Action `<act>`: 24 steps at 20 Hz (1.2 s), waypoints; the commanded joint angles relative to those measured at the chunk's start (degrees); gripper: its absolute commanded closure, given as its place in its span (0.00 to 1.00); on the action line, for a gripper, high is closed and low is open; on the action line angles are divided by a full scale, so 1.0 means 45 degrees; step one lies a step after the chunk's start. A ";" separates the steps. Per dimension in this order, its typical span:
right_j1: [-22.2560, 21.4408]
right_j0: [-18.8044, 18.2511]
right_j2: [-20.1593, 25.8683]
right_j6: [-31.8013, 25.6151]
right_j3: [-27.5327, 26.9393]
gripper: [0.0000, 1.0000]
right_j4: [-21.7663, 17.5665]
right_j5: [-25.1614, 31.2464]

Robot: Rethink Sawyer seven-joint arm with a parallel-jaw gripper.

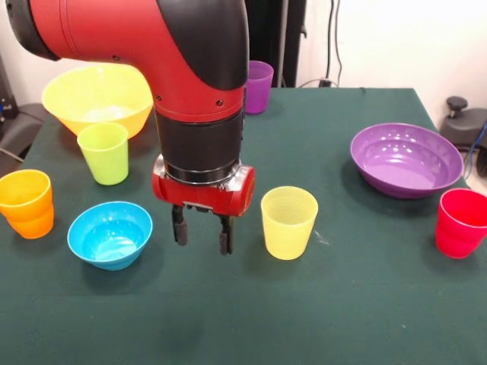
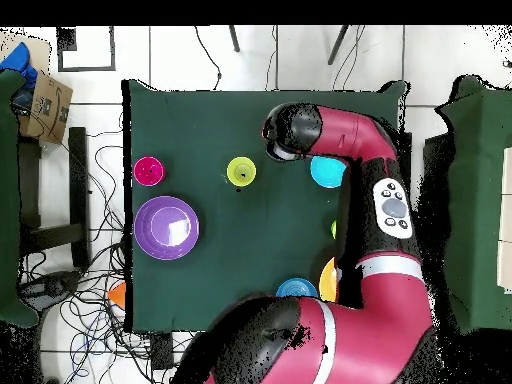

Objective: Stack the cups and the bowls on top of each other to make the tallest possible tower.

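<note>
Yellow cup [image 1: 288, 222] stands upright, mouth up, on the near middle of the table [image 1: 358, 304], just right of the gripper [image 1: 203, 232] in the front view; blue bowl [image 1: 109, 234] sits left of the gripper there, slightly farther off. Fingers hang spread and empty, pointing straight down between the two. Nothing is stacked yet; judged nearer target is the cup, a short sideways shift right in that view.

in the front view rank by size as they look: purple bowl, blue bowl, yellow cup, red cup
1. purple bowl, clearly widest
2. blue bowl
3. yellow cup and red cup: look about alike, and the red one is cut off by the picture's edge, so no ranking
</note>
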 commanded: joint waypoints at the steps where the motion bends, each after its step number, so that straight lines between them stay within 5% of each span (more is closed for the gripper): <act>1: 0.0403 -0.0044 0.1436 -0.4202 -0.1042 0.00 -0.1155 0.1438; 24: -0.0237 -0.1486 0.1352 -0.5083 0.0027 0.00 -0.2193 0.1973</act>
